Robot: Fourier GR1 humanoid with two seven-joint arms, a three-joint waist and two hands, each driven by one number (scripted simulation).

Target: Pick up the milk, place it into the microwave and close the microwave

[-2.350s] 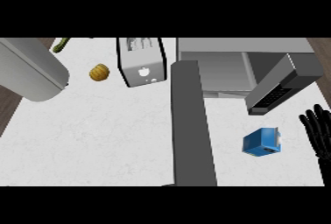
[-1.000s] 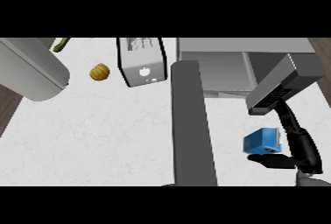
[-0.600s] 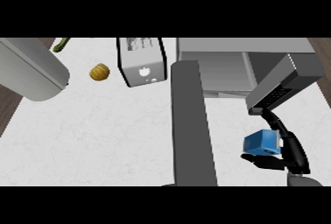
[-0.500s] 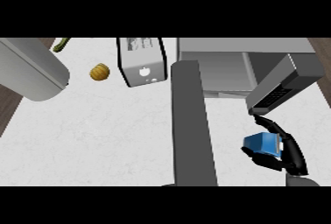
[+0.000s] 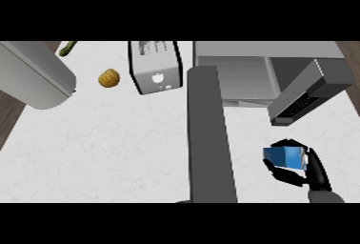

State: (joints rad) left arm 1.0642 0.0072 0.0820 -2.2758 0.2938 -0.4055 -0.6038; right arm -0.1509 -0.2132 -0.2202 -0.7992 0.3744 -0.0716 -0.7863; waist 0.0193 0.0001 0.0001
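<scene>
The milk [image 5: 283,157] is a small blue carton on the white counter, low at the right, just below the microwave's keypad panel [image 5: 307,96]. My right hand [image 5: 310,173] comes in from the lower right and is curled round the carton, with fingers over its top and thumb under its near side. The microwave [image 5: 235,76] stands at the back right, its grey cavity facing me. Its open door [image 5: 208,138] runs up the middle of the view; no left hand shows.
A silver toaster [image 5: 154,71] stands at the back centre, with a brown bread roll [image 5: 108,78] to its left. A large grey cylinder [image 5: 31,76] lies at the far left, and a green item [image 5: 67,47] is at the back edge. The counter [image 5: 105,152] is white.
My right hand came in from the right edge, swung over to the carton and curled its fingers round it. The carton has barely shifted. The microwave's open door stayed still.
</scene>
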